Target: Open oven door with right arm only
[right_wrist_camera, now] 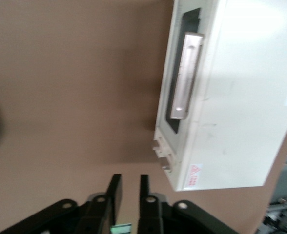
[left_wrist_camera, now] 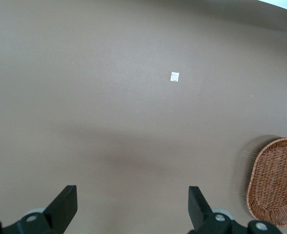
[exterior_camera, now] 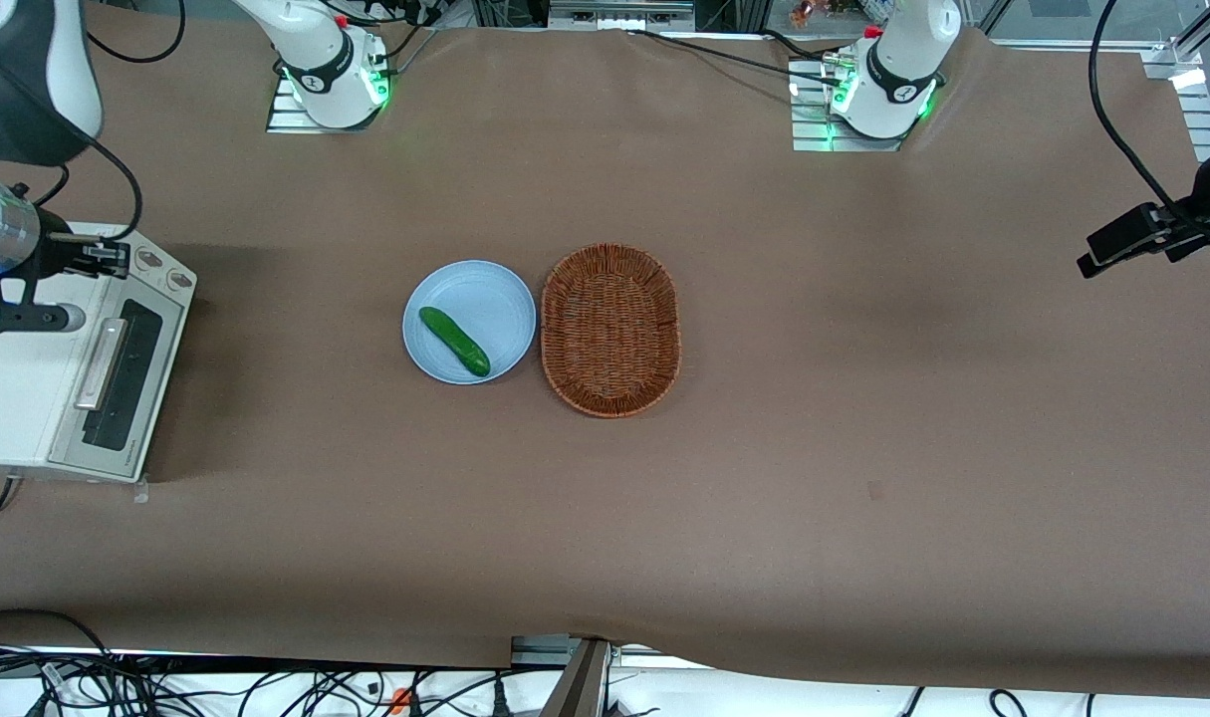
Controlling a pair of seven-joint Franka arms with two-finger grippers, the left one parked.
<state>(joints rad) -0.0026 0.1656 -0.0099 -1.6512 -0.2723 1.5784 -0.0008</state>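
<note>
The brown table carries toaster oven, plate, basket.

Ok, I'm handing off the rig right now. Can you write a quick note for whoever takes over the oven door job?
Pincer: the right arm's black pincer hangs above the white boxy toaster oven, near its two-knob end, fingers nearly together, holding nothing.
Things: the oven sits at the working arm's end of the brown table. Its flat oven door with dark glass window looks closed, and the silver bar handle is untouched.
Done: nothing yet on the door itself.
Left: bring the pincer to the handle, grip it, pull the door open.
</note>
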